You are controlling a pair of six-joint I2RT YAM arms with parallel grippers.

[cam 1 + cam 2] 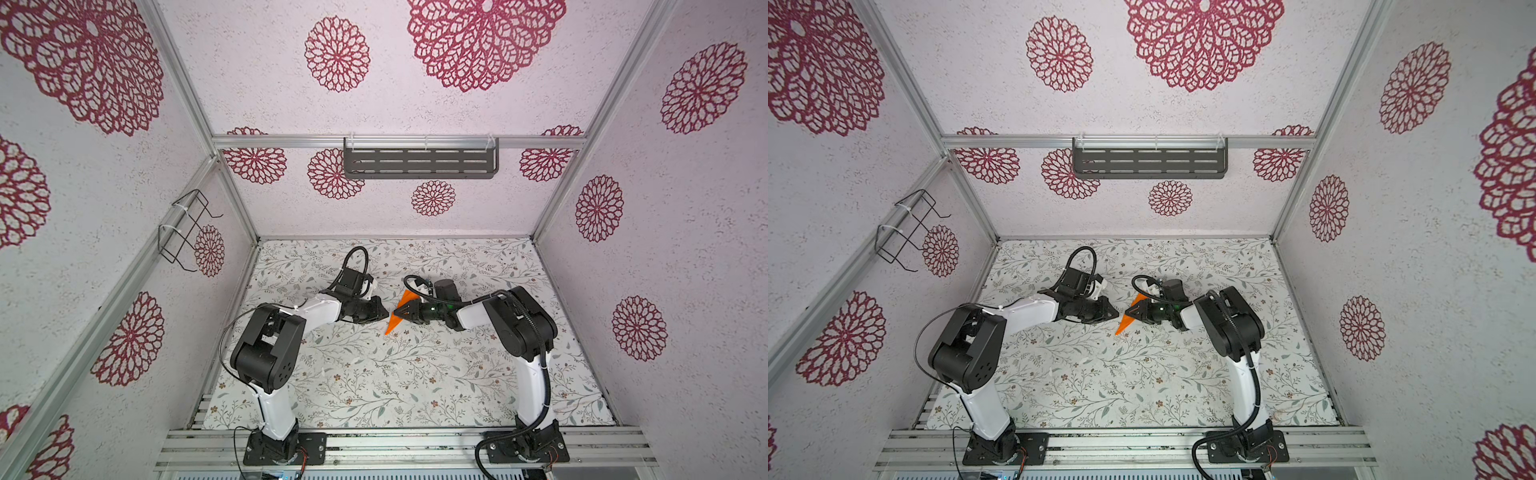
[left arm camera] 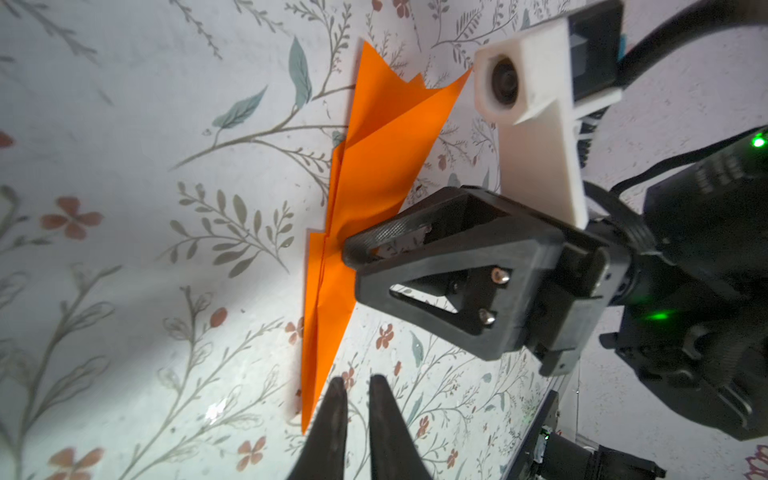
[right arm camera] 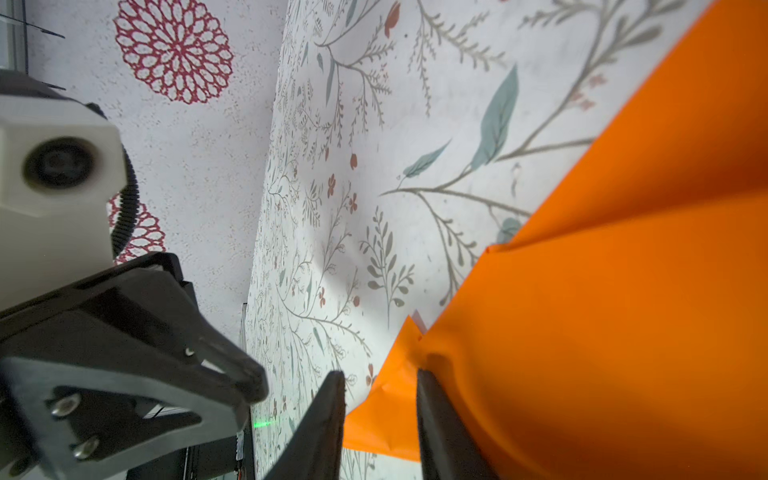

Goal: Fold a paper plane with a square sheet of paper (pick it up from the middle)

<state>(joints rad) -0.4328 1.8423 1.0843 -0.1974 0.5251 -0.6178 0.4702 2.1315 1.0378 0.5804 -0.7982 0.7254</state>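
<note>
In a top view, the right gripper (image 1: pixel 400 312) is pinching the paper plane (image 1: pixel 395 322) mid-table. In the left wrist view, the left gripper (image 2: pixel 358 401), fingers nearly together and holding nothing, is hovering at six o'clock; a nudge could unfold the layers.

My two arms meet near the middle of the tabletop (image 1: pixel 374 374), with only a narrow gap between my left gripper (image 1: pixel 384 314) and my right gripper (image 1: pixel 400 312). The folded paper plane (image 1: pixel 394 323) fills that gap and blocks a straight pass there. The near half of the tabletop lies bare, as do both far corners beside the walls.
</note>
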